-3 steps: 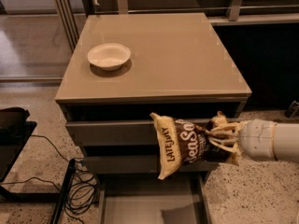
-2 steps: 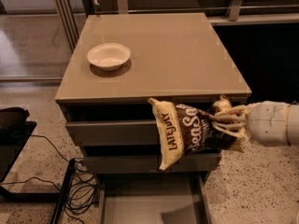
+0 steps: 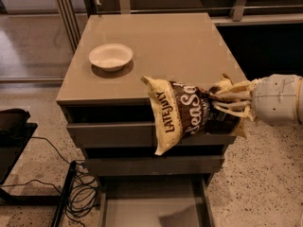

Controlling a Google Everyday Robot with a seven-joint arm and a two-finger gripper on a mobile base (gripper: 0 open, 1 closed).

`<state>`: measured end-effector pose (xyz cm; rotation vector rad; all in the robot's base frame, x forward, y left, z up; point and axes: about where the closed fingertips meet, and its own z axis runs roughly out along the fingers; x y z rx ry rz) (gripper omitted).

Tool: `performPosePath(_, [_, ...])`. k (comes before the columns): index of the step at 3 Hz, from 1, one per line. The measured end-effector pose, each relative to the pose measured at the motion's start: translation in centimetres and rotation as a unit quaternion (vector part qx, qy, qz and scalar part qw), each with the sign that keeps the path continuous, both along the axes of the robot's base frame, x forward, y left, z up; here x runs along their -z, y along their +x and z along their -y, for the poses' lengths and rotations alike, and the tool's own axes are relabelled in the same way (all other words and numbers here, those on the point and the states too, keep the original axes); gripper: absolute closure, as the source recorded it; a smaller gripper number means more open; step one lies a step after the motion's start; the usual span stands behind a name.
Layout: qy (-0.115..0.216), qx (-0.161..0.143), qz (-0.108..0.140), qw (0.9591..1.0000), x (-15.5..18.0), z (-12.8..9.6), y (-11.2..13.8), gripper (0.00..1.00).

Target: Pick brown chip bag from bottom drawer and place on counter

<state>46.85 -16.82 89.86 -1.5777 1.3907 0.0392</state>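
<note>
My gripper (image 3: 226, 104) reaches in from the right and is shut on the right end of the brown chip bag (image 3: 182, 112). The bag hangs in the air in front of the cabinet, its top at the level of the counter's front edge. It has cream-yellow edges and white script lettering. The counter (image 3: 175, 46) is the glossy taupe top behind the bag. The bottom drawer (image 3: 151, 205) stands pulled out at the bottom of the view, and its floor shows bare.
A white bowl (image 3: 111, 56) sits on the counter's left side. Two closed drawer fronts (image 3: 113, 135) are above the open drawer. Black cables (image 3: 80, 193) lie on the speckled floor at the left, and a dark object lies on a black table there.
My gripper has lifted the chip bag from the level of the drawer fronts up to the counter's front edge, and a little to the right.
</note>
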Motion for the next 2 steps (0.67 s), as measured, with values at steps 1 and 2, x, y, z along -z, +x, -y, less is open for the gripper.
performPosePath(1, [0.000, 0.024, 0.005, 0.9997, -1.0, -0.6, 2.6, 1.00])
performPosePath(2, [0.000, 0.074, 0.020, 0.9971, -3.2, -1.0, 8.2, 1.00])
